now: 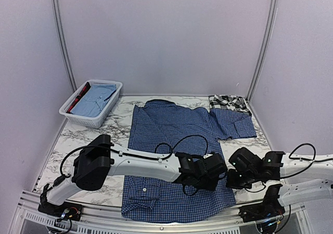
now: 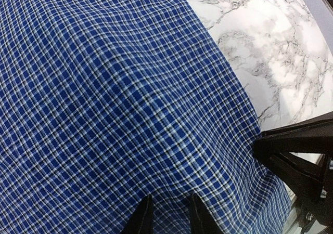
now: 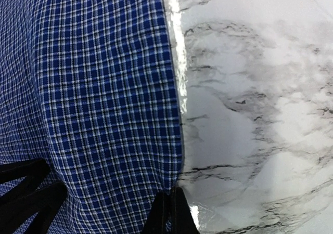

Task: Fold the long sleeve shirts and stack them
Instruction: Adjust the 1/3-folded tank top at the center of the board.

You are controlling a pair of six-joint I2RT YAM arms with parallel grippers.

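Observation:
A dark blue checked shirt (image 1: 166, 130) lies spread flat across the middle of the marble table (image 1: 112, 130). The black-and-white plaid shirt (image 1: 229, 101) sits crumpled at the back right, touching the blue shirt's sleeve. My left gripper (image 1: 221, 172) reaches across to the blue shirt's right side. In the left wrist view its fingers (image 2: 141, 217) stand parted over the blue cloth (image 2: 104, 88). My right gripper (image 1: 230, 180) meets it from the right. In the right wrist view its tips (image 3: 169, 210) are shut together on the shirt's side edge (image 3: 174, 156).
A white slatted basket (image 1: 78, 117) at the back left holds a light blue garment and something red. Bare marble (image 3: 250, 88) lies right of the shirt's edge. The two grippers are very close; the right one (image 2: 296, 161) shows in the left wrist view.

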